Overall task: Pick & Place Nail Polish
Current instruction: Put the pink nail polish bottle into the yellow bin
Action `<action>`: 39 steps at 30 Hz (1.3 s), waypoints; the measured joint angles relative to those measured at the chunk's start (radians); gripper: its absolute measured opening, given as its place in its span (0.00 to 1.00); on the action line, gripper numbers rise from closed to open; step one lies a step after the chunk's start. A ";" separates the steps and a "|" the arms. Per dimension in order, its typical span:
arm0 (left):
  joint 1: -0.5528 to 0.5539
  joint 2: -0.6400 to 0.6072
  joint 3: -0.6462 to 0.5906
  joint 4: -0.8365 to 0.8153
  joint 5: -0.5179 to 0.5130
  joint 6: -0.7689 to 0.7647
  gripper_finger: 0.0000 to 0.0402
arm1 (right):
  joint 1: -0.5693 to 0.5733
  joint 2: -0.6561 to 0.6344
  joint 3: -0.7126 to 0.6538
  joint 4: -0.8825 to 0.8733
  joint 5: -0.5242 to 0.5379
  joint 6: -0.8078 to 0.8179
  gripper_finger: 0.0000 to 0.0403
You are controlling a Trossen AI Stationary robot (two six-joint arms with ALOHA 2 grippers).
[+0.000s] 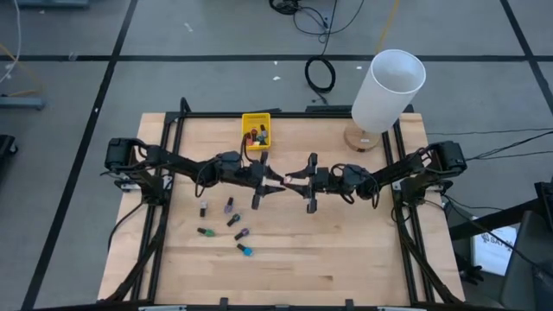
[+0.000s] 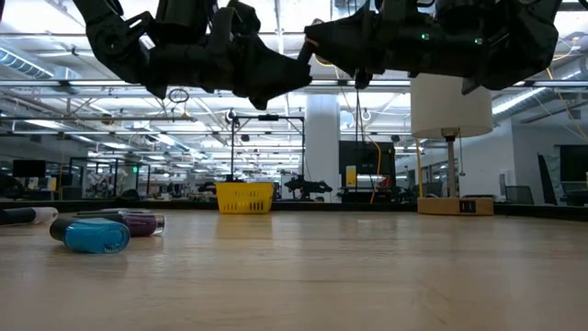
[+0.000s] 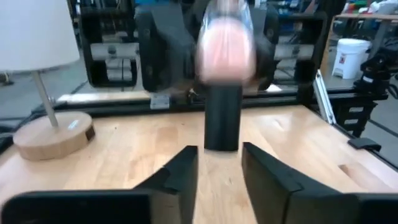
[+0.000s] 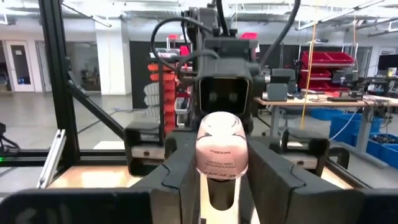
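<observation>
A nail polish bottle (image 4: 222, 152) with a pale pink body and a dark cap hangs in mid-air over the table's middle, between my two grippers, which face each other. My right gripper (image 4: 222, 183) is shut on it. My left gripper (image 3: 221, 168) is open, its fingertips just short of the cap (image 3: 222, 118) and not touching it. In the high view the grippers (image 1: 278, 183) (image 1: 294, 180) meet tip to tip. Several more bottles (image 1: 230, 220) lie loose on the table near the left arm. My right gripper pinches the bottle's pink body (image 4: 205, 155) between its two fingers (image 4: 177, 177), coming roughly level from the table's right side. The bottle is lifted clear of the table. Its cap end sits lower than its body in both wrist views.
A small yellow bin (image 1: 256, 130) holding bottles stands at the table's far edge behind the grippers. A lamp with a white shade (image 1: 387, 91) stands at the far right corner. In the low view a blue bottle (image 2: 92, 234) and a purple one (image 2: 138, 222) lie at the left.
</observation>
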 joint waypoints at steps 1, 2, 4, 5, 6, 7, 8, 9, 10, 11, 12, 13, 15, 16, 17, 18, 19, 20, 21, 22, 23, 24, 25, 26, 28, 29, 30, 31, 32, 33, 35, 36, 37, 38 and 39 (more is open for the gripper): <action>0.000 0.000 0.000 -0.002 -0.001 -0.002 0.34 | 0.000 0.000 0.001 0.000 0.000 0.001 0.26; 0.000 0.000 0.000 -0.003 -0.003 -0.002 0.36 | 0.000 0.001 0.001 -0.005 0.000 0.002 0.26; 0.000 0.000 0.000 -0.004 -0.004 -0.012 0.40 | 0.000 0.001 0.000 -0.010 0.000 0.007 0.26; 0.000 0.000 0.000 -0.005 -0.004 -0.018 0.41 | 0.000 0.001 0.000 -0.011 0.000 0.008 0.26; 0.000 0.000 0.000 -0.004 -0.005 -0.022 0.42 | 0.000 0.001 0.000 -0.012 0.000 0.008 0.26; 0.000 0.000 0.000 -0.002 -0.006 -0.023 0.43 | 0.000 0.001 0.000 -0.015 0.000 0.008 0.26; 0.000 0.000 0.000 -0.001 -0.007 -0.024 0.43 | 0.000 0.001 0.000 -0.016 0.000 0.008 0.26; 0.000 0.000 0.000 0.000 -0.007 -0.025 0.43 | 0.000 0.001 0.000 -0.016 0.000 0.008 0.26; 0.000 0.000 0.000 0.003 -0.007 -0.025 0.43 | 0.000 0.001 0.000 -0.016 0.000 0.008 0.26; 0.000 0.000 0.000 0.011 -0.007 -0.025 0.43 | 0.000 0.001 0.000 -0.018 0.000 0.008 0.26; 0.000 0.000 0.000 0.020 -0.007 -0.025 0.43 | -0.001 0.001 0.001 -0.025 0.000 0.009 0.26; 0.000 0.000 0.000 0.026 -0.007 -0.025 0.43 | -0.002 0.001 0.000 -0.035 0.000 0.014 0.26; 0.000 0.000 -0.001 0.042 -0.008 -0.025 0.43 | -0.005 0.001 0.000 -0.041 -0.001 0.027 0.26; 0.000 0.000 -0.001 0.056 -0.008 -0.028 0.43 | -0.007 0.001 0.000 -0.041 -0.001 0.032 0.26; 0.000 0.000 -0.001 0.073 -0.008 -0.030 0.43 | -0.008 0.001 0.000 -0.039 0.000 0.035 0.26; 0.000 -0.001 -0.001 0.083 -0.008 -0.032 0.43 | -0.009 0.001 0.000 -0.040 -0.001 0.035 0.26; 0.000 -0.001 0.001 0.079 -0.008 -0.032 0.43 | -0.009 0.001 0.000 -0.040 0.000 0.035 0.26; 0.000 -0.001 0.005 0.072 -0.009 -0.032 0.43 | -0.009 0.001 0.000 -0.040 0.000 0.034 0.26; 0.000 -0.001 0.008 0.068 -0.009 -0.032 0.43 | -0.009 0.001 0.000 -0.040 -0.001 0.034 0.26; 0.000 -0.001 0.011 0.068 -0.009 -0.032 0.43 | -0.009 0.001 0.001 -0.039 0.000 0.034 0.26; 0.000 -0.001 0.013 0.068 -0.008 -0.031 0.43 | -0.009 0.001 0.001 -0.036 0.000 0.034 0.26; 0.000 -0.001 0.014 0.068 -0.008 -0.028 0.43 | -0.009 0.000 0.001 -0.036 -0.001 0.033 0.26; 0.000 -0.001 0.014 0.066 -0.008 -0.027 0.43 | -0.009 0.000 0.001 -0.037 -0.001 0.033 0.26; 0.000 -0.001 0.014 0.064 -0.008 -0.027 0.41 | -0.009 0.000 0.001 -0.038 -0.001 0.033 0.26; 0.000 -0.001 0.014 0.061 -0.008 -0.022 0.37 | -0.009 0.000 0.001 -0.038 -0.001 0.032 0.26; 0.000 -0.001 0.015 0.057 -0.008 -0.016 0.34 | -0.009 0.000 0.001 -0.038 -0.001 0.032 0.26; 0.001 -0.001 0.016 0.050 -0.009 -0.006 0.30 | -0.009 0.000 0.001 -0.038 -0.001 0.032 0.26; 0.002 -0.001 0.016 0.044 -0.008 0.003 0.26 | -0.009 0.001 0.001 -0.039 -0.001 0.032 0.26; 0.002 -0.001 0.016 0.042 -0.008 0.006 0.22 | -0.009 0.001 0.001 -0.039 -0.001 0.032 0.26; 0.002 -0.001 0.016 0.042 -0.008 0.007 0.17 | -0.009 0.001 0.001 -0.039 0.000 0.032 0.26; 0.002 -0.001 0.016 0.044 -0.010 0.013 0.09 | -0.009 0.001 0.001 -0.037 0.001 0.032 0.26; 0.002 -0.001 0.016 0.045 -0.009 0.017 0.09 | -0.009 0.001 0.001 -0.037 0.001 0.031 0.26; 0.002 -0.001 0.016 0.045 -0.009 0.020 0.09 | -0.009 0.001 0.001 -0.037 0.001 0.031 0.26; 0.002 -0.001 0.016 0.045 -0.014 0.021 0.09 | -0.009 0.001 0.001 -0.037 0.001 0.031 0.26; 0.002 -0.001 0.016 0.045 -0.024 0.021 0.09 | -0.009 0.001 0.001 -0.037 0.001 0.031 0.26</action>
